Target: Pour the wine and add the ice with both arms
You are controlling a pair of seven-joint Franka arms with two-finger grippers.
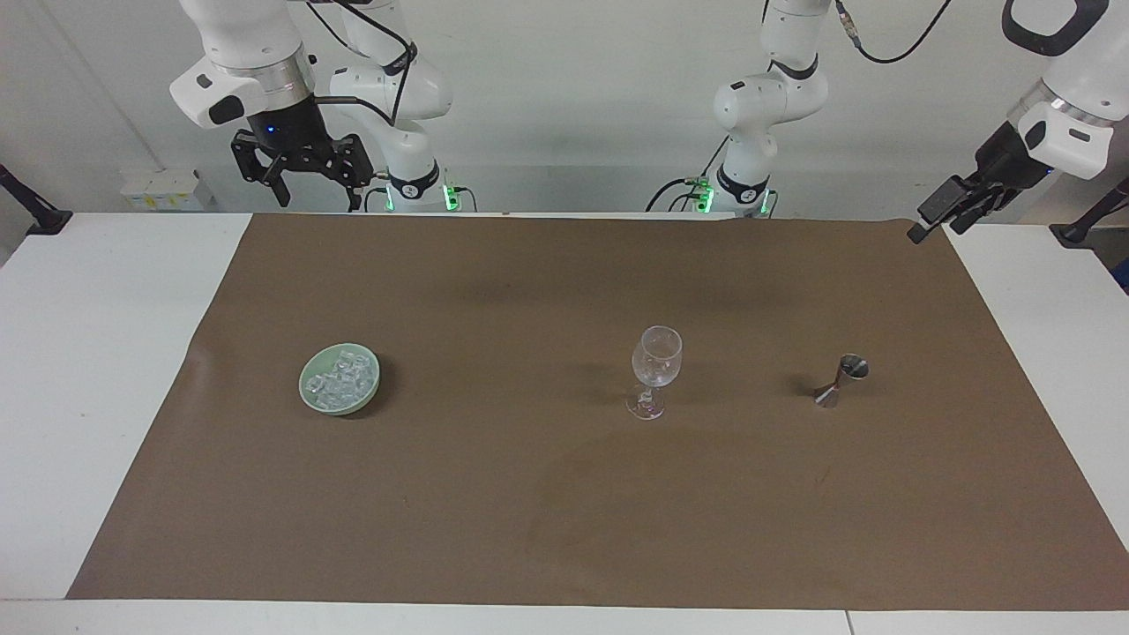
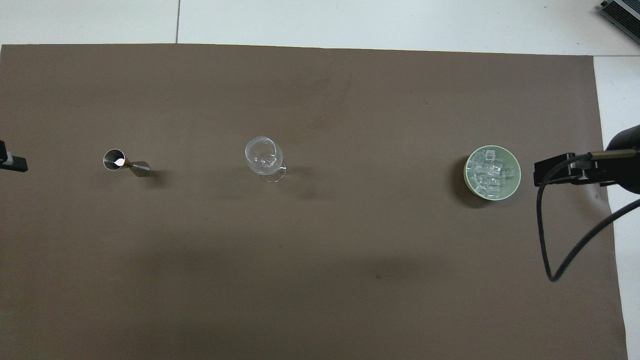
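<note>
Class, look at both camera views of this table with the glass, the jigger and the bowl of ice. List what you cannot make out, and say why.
- Left gripper: the overhead view's edge cuts off all but a tip.
- Jigger: contents too small to tell in either view.
- Wine glass: its clear bowl glints; wine inside cannot be judged.
- Ice: cubes heaped in the green bowl; exact count unreadable.
- Right arm: mostly outside the overhead view.

1. no text, label, brand, number or sign can be read on anything in either view.
</note>
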